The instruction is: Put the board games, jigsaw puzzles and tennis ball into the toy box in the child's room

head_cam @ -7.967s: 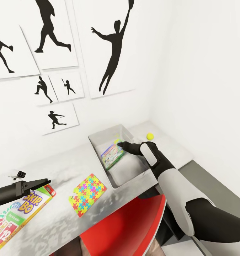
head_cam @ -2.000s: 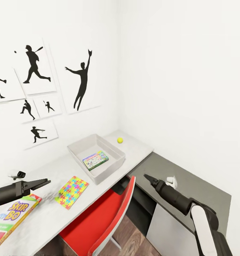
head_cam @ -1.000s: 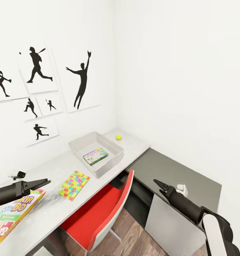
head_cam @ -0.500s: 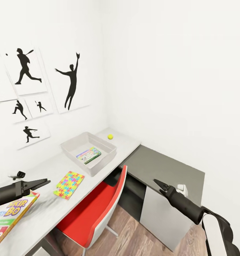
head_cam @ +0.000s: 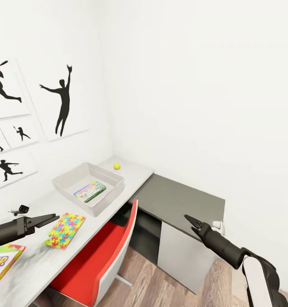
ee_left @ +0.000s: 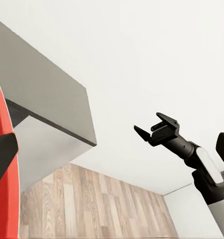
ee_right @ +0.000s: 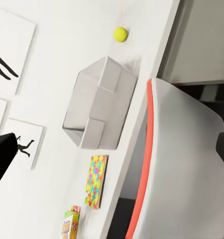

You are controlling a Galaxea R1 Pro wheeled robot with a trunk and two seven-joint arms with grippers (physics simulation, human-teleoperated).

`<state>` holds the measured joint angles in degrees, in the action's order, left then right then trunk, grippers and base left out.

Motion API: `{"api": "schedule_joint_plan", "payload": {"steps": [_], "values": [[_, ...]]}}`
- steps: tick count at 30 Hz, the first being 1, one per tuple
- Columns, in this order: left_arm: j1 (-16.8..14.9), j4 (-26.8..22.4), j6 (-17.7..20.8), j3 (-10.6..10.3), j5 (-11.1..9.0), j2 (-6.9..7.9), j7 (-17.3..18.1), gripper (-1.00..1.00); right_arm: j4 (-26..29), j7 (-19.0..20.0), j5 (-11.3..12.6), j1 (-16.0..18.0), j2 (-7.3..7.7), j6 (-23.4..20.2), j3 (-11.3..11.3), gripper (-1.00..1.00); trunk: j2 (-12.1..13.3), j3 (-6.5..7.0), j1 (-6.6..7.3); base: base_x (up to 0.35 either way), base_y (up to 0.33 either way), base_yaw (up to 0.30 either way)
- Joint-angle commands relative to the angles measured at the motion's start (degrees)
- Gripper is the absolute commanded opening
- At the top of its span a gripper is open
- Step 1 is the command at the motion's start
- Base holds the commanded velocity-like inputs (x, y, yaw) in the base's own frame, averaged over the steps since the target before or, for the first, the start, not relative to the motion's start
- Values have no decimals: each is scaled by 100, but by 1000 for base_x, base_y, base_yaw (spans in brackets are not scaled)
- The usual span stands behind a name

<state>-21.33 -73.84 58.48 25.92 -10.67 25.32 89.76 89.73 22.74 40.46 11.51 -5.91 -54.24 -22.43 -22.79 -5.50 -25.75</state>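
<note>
The light grey toy box (head_cam: 62, 184) stands on the white table (head_cam: 133, 177) with a green-edged board game (head_cam: 90, 190) lying flat inside it. The tennis ball (head_cam: 116, 166) rests on the table just beyond the box. A jigsaw puzzle (head_cam: 65, 230) lies nearer me, and the Skip-Bo board game (head_cam: 2, 264) sits at the near left edge. My left gripper (head_cam: 51, 218) hovers open and empty above the table beside the puzzle. My right gripper (head_cam: 192, 222) hangs open and empty over the corner of the dark grey unit, far from the toys. The right wrist view takes in the ball (ee_right: 121, 34), box (ee_right: 99, 104) and puzzle (ee_right: 96, 180).
A red-seated chair (head_cam: 99, 256) is tucked under the table in front of the box. The lower dark grey-topped unit (head_cam: 178, 198) adjoins the table at the right. Wood-plank floor (head_cam: 161, 285) lies below. Black silhouette pictures (head_cam: 60, 100) hang on the white wall.
The camera has swung right, so the table slid left in the picture. Eight seconds ago my right gripper reached into the toy box by the game; it now hangs back by the grey unit.
</note>
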Motion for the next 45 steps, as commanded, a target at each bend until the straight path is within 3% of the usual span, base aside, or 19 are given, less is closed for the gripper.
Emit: {"api": "schedule_joint_plan", "payload": {"steps": [1,24,45], "values": [[-2,-3,62,1,4,2,24,100,1,45,-36,9,-7,-34,-16,100,-13,-8,-4,0,0,-258],[6,-15,65,-9,3,-2,24,100,9,27,-57,9,-27,-31,34,100,-13,112,-4,0,0,-245],[11,-16,65,-12,3,-5,24,100,10,40,-65,9,-33,-25,37,100,-13,129,-4,0,0,-29]]}}
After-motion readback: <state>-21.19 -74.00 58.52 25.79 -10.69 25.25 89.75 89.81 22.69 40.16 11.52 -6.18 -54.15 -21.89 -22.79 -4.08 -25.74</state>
